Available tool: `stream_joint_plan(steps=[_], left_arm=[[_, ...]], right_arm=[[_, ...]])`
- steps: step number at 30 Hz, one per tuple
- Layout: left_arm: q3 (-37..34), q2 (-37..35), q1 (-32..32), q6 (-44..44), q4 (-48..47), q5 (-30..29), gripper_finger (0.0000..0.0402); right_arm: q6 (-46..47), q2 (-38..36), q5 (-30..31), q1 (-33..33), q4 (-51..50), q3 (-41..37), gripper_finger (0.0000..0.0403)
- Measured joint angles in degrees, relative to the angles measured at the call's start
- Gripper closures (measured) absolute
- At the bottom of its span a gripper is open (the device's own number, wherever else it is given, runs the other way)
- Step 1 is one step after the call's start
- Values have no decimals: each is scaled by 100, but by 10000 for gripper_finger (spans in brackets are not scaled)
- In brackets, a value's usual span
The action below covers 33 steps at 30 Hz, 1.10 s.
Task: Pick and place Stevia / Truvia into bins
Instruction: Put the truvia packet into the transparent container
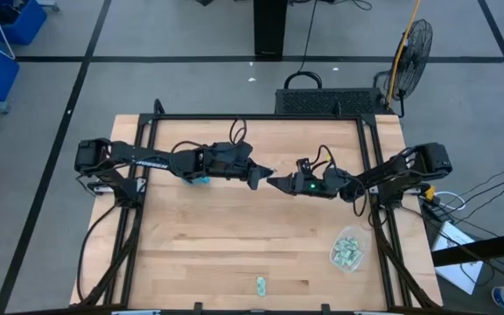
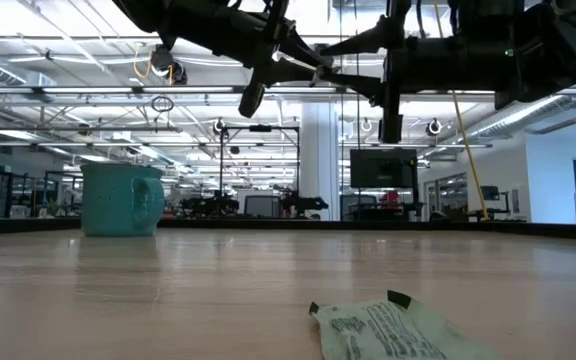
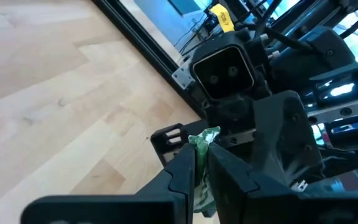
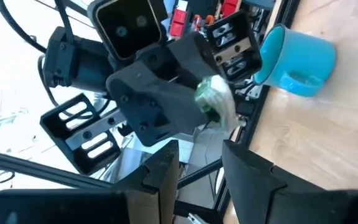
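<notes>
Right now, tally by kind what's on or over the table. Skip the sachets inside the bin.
Sachets outside the bin: 2. The held sachet is in the left claw; the loose sachet is on the table.
Teal mug: 1
Clear bin: 1. The sachets inside it are too small to count.
Total: 4

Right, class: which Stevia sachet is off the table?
The sachet pinched in the left end effector, held up mid-table facing the right end effector. The other sachets lie in the clear bin or loose on the wood.
</notes>
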Motion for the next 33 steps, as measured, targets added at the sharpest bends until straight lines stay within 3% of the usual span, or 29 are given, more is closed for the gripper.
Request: stream_joint_plan(steps=[13,23,33], left_arm=[[0,0,-146,3,62,178,389],[0,-10,-229,-2,76,174,341],[2,-20,-340,28,95,243,351]], right_arm=[[-418,4,133,-37,-207,-2,284],[-433,9,11,-32,-9,-7,284],[-417,11,-79,-32,150,-13,284]])
